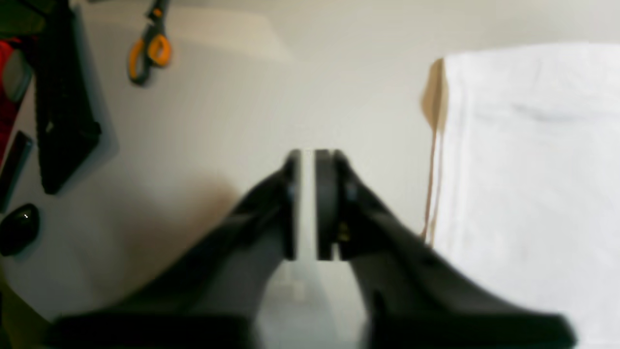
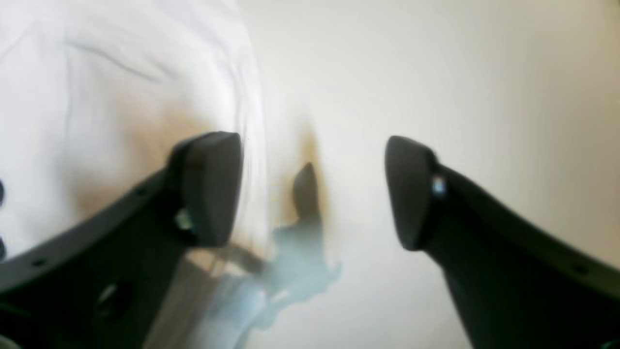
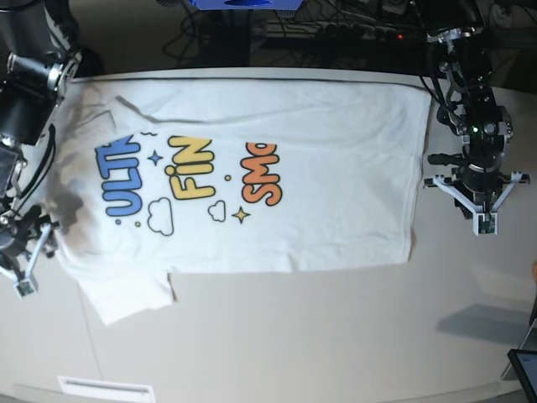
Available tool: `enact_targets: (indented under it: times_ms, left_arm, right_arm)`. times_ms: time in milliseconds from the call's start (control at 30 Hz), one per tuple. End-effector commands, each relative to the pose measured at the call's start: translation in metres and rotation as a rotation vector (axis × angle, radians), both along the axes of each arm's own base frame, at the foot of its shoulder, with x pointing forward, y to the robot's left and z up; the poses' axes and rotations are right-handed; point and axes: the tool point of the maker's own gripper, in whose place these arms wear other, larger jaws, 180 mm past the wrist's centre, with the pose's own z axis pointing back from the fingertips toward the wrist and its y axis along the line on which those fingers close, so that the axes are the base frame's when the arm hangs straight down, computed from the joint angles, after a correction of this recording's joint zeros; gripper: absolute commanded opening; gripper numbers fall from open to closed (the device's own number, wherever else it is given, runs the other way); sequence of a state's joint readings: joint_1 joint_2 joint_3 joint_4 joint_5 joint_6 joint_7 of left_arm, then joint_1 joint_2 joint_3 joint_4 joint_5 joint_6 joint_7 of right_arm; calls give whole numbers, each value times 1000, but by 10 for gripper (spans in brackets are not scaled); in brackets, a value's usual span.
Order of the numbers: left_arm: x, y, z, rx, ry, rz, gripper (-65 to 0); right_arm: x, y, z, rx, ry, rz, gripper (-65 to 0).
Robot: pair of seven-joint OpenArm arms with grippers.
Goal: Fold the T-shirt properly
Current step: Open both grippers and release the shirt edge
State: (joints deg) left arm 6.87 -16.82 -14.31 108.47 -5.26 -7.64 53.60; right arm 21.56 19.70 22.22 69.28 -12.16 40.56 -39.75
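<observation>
The T-shirt (image 3: 277, 185) lies flat on the table, print side up, with blue, yellow and orange letters; one sleeve (image 3: 126, 294) sticks out at the lower left. To the right of the shirt's right edge my left gripper (image 3: 485, 220) points down, off the cloth. In its wrist view the left gripper (image 1: 308, 203) shows only a narrow gap with nothing in it, and the T-shirt (image 1: 533, 169) lies to its right. My right gripper (image 3: 21, 270) hangs at the shirt's left edge. That right gripper (image 2: 315, 189) is wide open, its left fingertip (image 2: 208, 189) over the edge of the T-shirt (image 2: 121, 72).
Orange-handled scissors (image 1: 150, 48), a black keyboard-like object (image 1: 63, 106) and a black mouse (image 1: 19, 235) lie on the table beyond the left gripper. A dark tablet corner (image 3: 524, 369) sits at the lower right. A white label (image 3: 105, 389) marks the front edge.
</observation>
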Motion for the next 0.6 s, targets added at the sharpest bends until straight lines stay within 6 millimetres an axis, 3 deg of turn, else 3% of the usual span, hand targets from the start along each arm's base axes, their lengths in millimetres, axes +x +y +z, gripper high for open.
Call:
enact_targets:
  times_ms: [0, 67, 167, 333, 567]
  left_arm:
    - [3, 9, 9, 32, -16, 2, -507]
    - [2, 11, 6, 32, -7, 7, -428]
    - [1, 11, 5, 31, -3, 5, -364]
    - [2, 13, 4, 33, -1, 8, -359]
    - [2, 13, 5, 33, -3, 9, -359]
  right_arm:
    - [16, -9, 23, 4, -60, -2, -145]
    - [26, -11, 22, 76, -62, -10, -68]
    - [39, -20, 28, 192, -90, -41, -52]
    - [49, -23, 20, 285, -76, -75, -90]
    - [59, -8, 10, 363, -43, -84, -116]
